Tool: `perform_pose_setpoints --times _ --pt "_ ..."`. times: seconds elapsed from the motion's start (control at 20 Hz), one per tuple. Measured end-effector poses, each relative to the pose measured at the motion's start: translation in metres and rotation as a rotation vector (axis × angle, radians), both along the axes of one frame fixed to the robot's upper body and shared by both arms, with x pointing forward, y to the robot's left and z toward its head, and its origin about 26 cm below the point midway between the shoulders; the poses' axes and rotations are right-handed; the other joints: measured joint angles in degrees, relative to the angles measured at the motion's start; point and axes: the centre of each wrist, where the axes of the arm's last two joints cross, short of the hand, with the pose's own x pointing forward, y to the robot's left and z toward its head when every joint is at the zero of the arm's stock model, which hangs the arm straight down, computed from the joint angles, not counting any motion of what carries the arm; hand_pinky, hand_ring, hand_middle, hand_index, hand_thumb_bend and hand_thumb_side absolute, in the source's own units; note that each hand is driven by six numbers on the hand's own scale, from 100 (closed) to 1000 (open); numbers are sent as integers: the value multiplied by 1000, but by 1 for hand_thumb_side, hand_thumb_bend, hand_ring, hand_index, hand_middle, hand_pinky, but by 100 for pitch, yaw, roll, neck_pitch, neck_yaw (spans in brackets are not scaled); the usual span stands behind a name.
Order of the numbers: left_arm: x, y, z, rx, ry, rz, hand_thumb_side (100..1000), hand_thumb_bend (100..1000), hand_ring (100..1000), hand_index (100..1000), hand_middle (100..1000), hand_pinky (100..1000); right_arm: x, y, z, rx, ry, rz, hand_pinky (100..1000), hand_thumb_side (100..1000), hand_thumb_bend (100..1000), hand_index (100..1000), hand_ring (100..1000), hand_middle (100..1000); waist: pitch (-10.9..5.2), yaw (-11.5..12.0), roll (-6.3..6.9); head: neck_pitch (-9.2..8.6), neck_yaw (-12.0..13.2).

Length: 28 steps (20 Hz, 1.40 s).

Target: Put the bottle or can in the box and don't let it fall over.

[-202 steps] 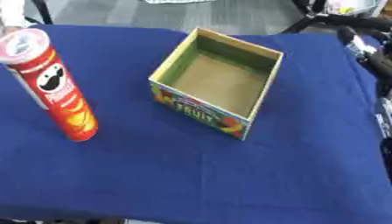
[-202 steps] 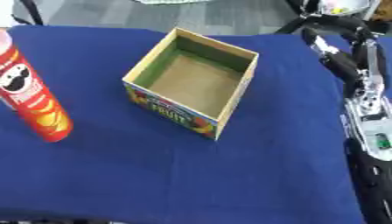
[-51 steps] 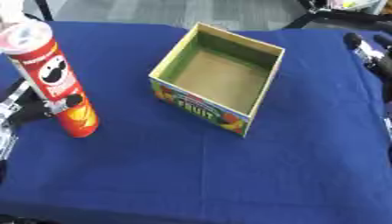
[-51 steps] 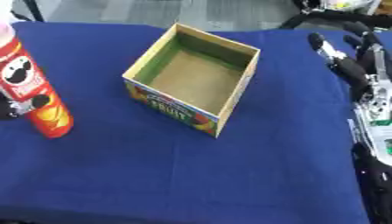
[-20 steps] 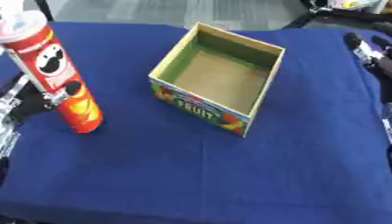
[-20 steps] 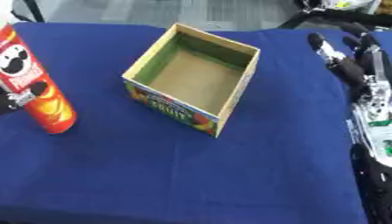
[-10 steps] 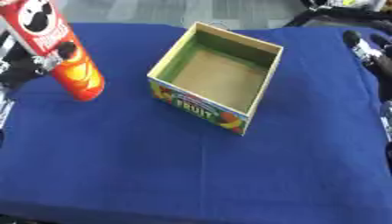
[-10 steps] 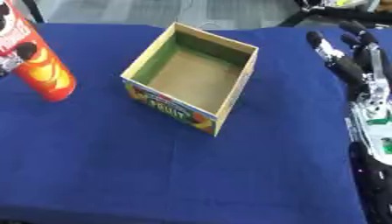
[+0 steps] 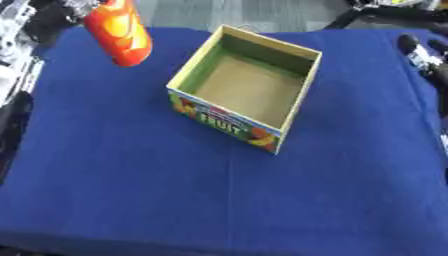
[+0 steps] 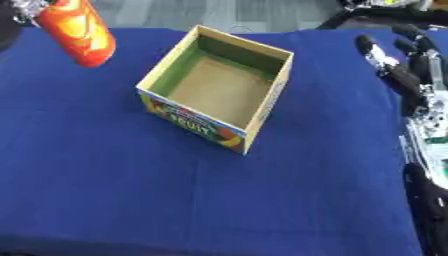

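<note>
A red and orange crisps can [image 9: 119, 33] hangs in the air at the upper left, above the blue table and left of the box, its top cut off by the picture's edge. My left hand [image 9: 77, 6] is shut on its middle; only a bit of the hand shows. The open cardboard fruit box [image 9: 224, 120] stands upright in the middle of the table with nothing inside. Over at the right edge my right hand [image 10: 398, 67] rests open, fingers up, away from the box.
A blue cloth [image 9: 219, 200] covers the table. My left arm [image 9: 16, 45] runs along the left edge. Dark equipment [image 10: 385, 10] lies beyond the table's far right corner.
My left hand took hold of the can, lifted it off the table and carried it up and to the right, nearer the box. The right hand has stayed still.
</note>
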Motion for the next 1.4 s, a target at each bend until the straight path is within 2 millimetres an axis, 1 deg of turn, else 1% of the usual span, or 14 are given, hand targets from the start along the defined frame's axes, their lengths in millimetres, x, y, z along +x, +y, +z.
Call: perform_pose_setpoints --times 0.15,0.35,0.45,0.5,0.6,0.75,0.8,0.85,0.95,1.0,1.05,1.1,1.2,1.4 --pt "6 -19 1 -4 -6 -6 406 100 974 452 720 894 1 4 1 0 -4 14 742 377 718 808 972 1000 2 -37 -9 -2 61" --pt "15 -38 -6 -10 -8 22 408 103 973 461 719 894 2 9 0 6 -3 31 742 380 715 808 972 1000 25 -128 -2 -34 148" --pt "19 -45 -10 -13 -8 42 407 152 974 486 722 894 3 11 2 7 -7 38 742 381 713 808 972 1000 46 -170 14 -50 191" --pt "21 -47 -12 -13 -9 51 350 204 975 492 723 894 3 13 2 8 -7 41 742 385 704 808 972 1000 61 -196 23 -53 208" --pt "26 -52 -16 -8 -11 67 403 219 977 510 727 894 3 15 2 9 -8 48 742 384 711 808 972 1000 89 -245 32 -94 246" --pt "31 -58 -23 -5 -12 83 394 247 978 520 731 895 4 19 4 14 -17 57 742 384 710 808 971 1000 125 -319 41 -123 299" --pt "32 -59 -24 -2 -16 87 389 291 983 543 738 897 4 19 4 14 -16 60 742 382 709 808 971 1000 132 -336 48 -136 309" --pt "33 -60 -26 0 -19 88 385 300 984 547 739 898 4 20 4 13 -15 62 742 381 709 808 971 1000 137 -347 58 -147 318" --pt "34 -61 -27 7 -27 89 391 392 997 616 757 905 4 20 4 11 -16 65 741 382 708 808 971 1000 155 -368 70 -150 330" --pt "34 -62 -29 11 -28 86 394 516 1000 760 797 919 4 21 5 11 -17 66 741 383 708 808 971 1000 159 -370 73 -150 337" --pt "34 -63 -29 19 -31 82 406 606 1000 854 815 926 4 21 5 10 -18 67 741 383 708 808 971 1000 160 -372 76 -151 339" --pt "35 -63 -30 31 -37 78 433 729 1000 949 840 940 4 21 5 10 -18 68 741 384 708 808 971 1000 161 -375 79 -151 339" --pt "35 -62 -31 70 -47 72 497 854 1000 995 849 949 4 22 5 12 -19 72 741 384 708 808 971 1000 162 -380 82 -151 339" --pt "36 -61 -32 124 -62 77 502 855 1000 997 848 950 4 24 5 15 -20 76 742 385 707 808 971 1000 163 -380 81 -151 339"
